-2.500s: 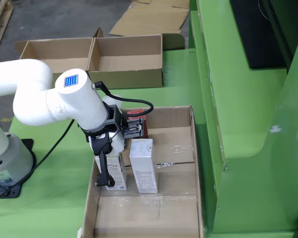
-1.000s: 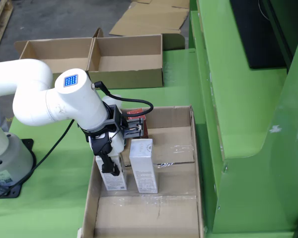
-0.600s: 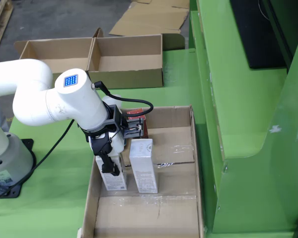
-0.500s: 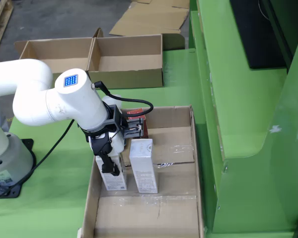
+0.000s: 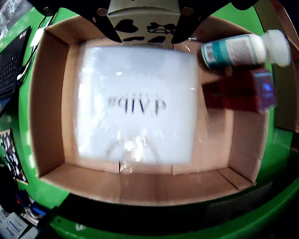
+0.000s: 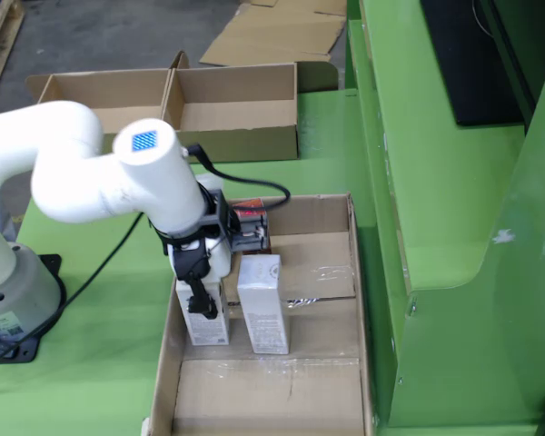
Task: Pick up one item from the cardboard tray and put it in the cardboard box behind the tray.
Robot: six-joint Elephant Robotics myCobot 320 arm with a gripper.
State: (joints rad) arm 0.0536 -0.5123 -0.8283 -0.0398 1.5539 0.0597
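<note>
In the wrist view my gripper [image 5: 146, 34] is shut on a white carton with black cow patches [image 5: 144, 20], a black finger on each side of it. The carton is sharp while everything below is blurred. Below lies the cardboard tray [image 5: 47, 99] with a tall white box [image 5: 137, 102], a teal-labelled bottle with a white cap [image 5: 239, 50] and a dark red box [image 5: 239, 89]. In the fixed view the gripper [image 6: 200, 295] holds the carton [image 6: 207, 322] upright at the tray's [image 6: 345, 272] left side, beside the white box [image 6: 262, 304]. The two-compartment cardboard box [image 6: 232, 113] stands behind the tray.
The white arm [image 6: 91, 173] reaches in from the left, its base [image 6: 9, 291] on the green table. A tall green wall [image 6: 436, 200] runs close along the tray's right side. Flat cardboard [image 6: 272, 32] lies on the floor beyond.
</note>
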